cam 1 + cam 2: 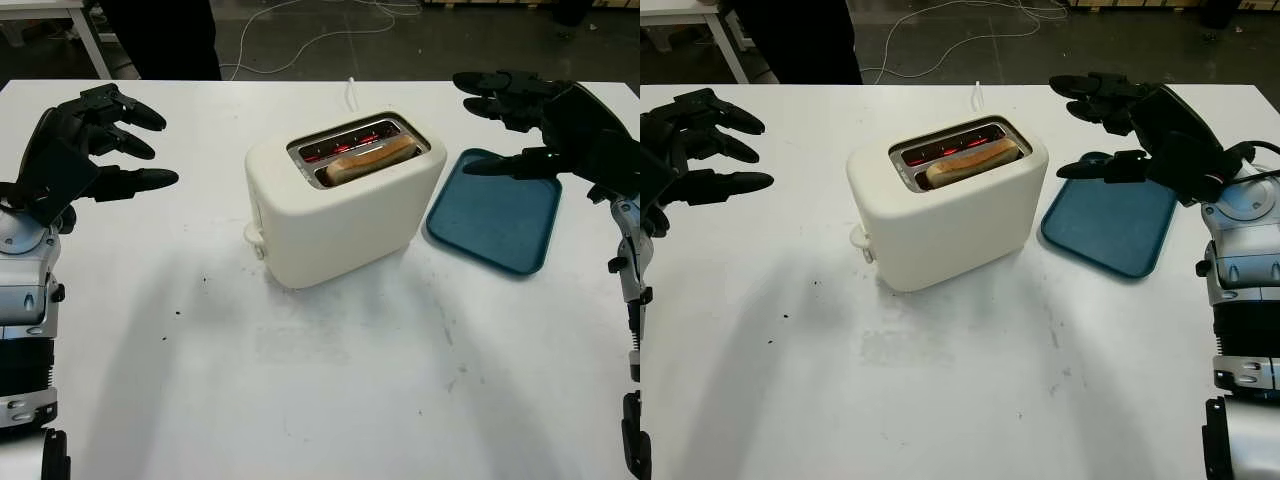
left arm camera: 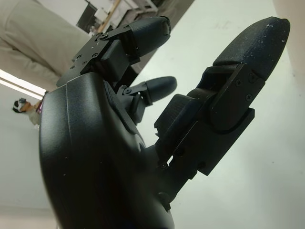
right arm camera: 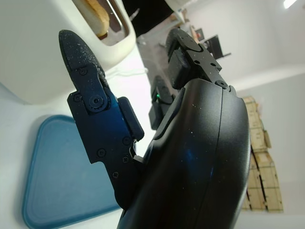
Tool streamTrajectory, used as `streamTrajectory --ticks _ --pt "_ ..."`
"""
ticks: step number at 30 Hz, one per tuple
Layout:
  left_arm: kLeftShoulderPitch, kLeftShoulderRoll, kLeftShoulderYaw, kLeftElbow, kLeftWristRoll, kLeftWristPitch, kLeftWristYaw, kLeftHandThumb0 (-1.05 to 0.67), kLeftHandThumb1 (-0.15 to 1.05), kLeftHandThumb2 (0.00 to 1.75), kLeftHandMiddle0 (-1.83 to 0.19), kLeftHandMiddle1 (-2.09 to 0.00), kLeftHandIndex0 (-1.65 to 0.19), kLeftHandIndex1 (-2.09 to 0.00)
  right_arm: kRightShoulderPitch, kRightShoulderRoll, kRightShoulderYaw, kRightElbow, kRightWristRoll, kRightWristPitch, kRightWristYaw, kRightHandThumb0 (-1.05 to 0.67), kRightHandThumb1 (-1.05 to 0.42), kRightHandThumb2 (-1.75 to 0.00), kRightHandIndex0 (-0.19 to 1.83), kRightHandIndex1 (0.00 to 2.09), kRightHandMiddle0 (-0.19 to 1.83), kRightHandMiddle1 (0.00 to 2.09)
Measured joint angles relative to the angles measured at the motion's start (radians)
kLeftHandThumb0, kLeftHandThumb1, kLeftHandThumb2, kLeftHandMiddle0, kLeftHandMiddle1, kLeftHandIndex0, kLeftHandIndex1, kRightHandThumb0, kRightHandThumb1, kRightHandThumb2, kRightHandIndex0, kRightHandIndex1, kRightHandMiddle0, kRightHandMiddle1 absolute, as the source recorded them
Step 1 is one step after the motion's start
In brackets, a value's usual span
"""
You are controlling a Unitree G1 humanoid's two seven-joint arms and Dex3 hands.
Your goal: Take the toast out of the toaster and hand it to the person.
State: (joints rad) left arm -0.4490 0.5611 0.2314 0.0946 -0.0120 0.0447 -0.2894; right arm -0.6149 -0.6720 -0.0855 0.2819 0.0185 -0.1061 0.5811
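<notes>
A cream toaster stands in the middle of the white table. A slice of toast sticks up from its nearer slot, and the far slot glows red inside. My right hand hovers open above the table to the right of the toaster, over the far end of the tray. My left hand hangs open well to the left of the toaster. In the right wrist view the toast and toaster lie beyond my thumb.
A blue tray lies flat just right of the toaster. A white cord runs back from the toaster. A person in dark trousers and a light top stands beyond the table's far edge. A white table leg shows at the far left.
</notes>
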Motion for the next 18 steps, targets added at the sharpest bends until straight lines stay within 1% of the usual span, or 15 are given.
streamTrajectory --ticks 18 --pt "0.000 0.000 0.000 0.000 0.000 0.000 0.000 -1.05 0.57 0.00 -0.48 -1.26 -0.52 -1.09 0.000 0.000 0.000 0.000 -0.005 0.000 -0.005 -0.62 -0.73 0.00 0.35 0.09 0.40 0.00"
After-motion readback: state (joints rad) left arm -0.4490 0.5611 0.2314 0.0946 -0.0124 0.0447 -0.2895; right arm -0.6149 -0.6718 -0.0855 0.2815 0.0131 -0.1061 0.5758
